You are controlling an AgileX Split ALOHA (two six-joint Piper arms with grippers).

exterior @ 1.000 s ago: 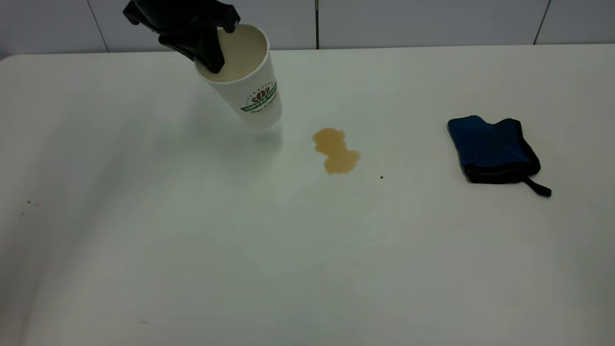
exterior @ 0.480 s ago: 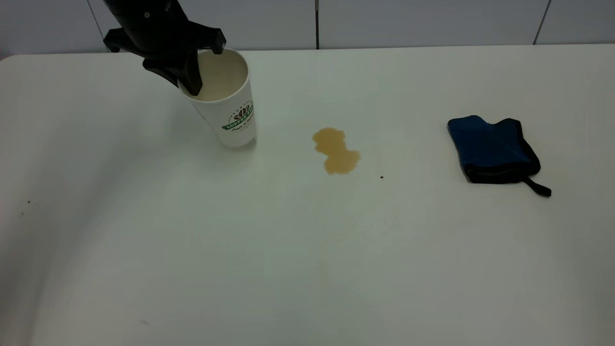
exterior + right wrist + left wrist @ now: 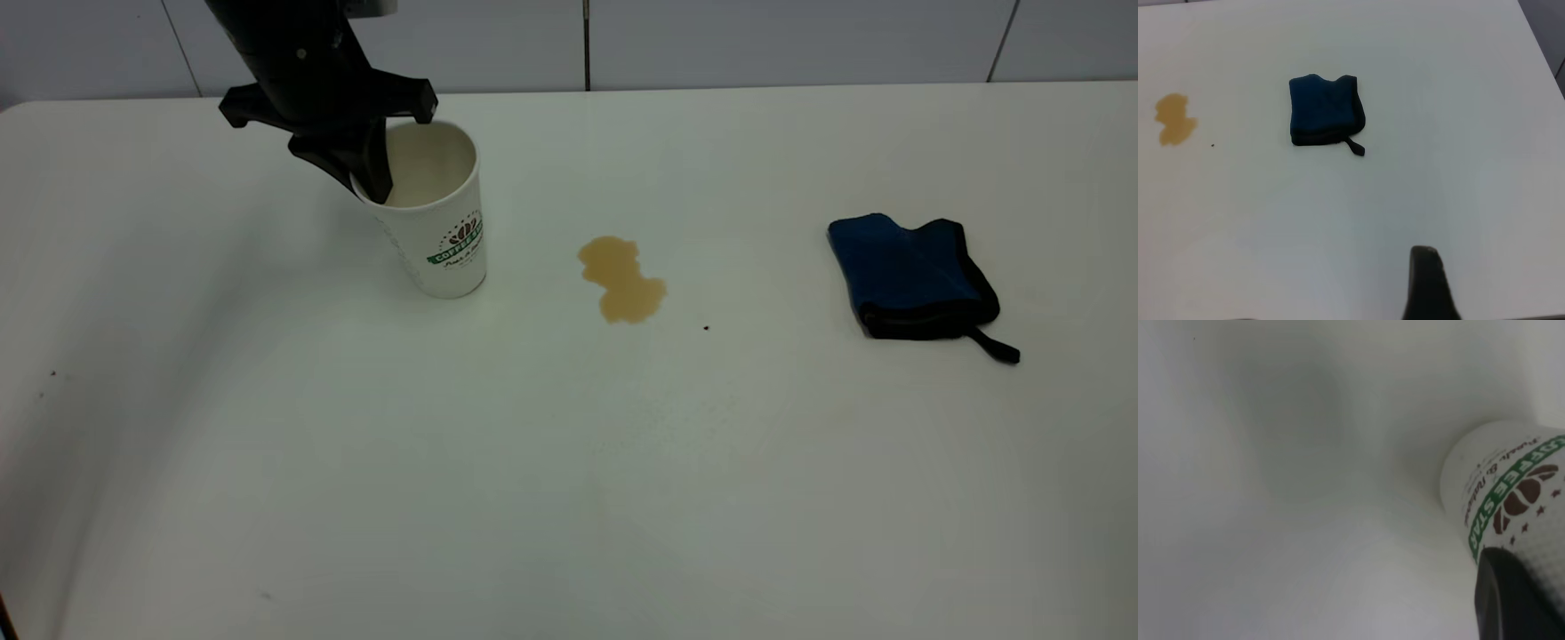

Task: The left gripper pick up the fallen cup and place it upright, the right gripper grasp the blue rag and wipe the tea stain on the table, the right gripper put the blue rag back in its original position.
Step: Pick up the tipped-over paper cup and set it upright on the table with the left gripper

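The left gripper is pinching the rim of the cup, with one black finger inside the cup and the other outside. The cup stands on the table with its mouth up, leaning a little. The tea stain is on the table near the cup, not touching it. The blue rag lies flat, well apart from the stain, on the side away from the cup. The right gripper shows only one dark tip in its wrist view, far from the rag, and its fingers are apart.
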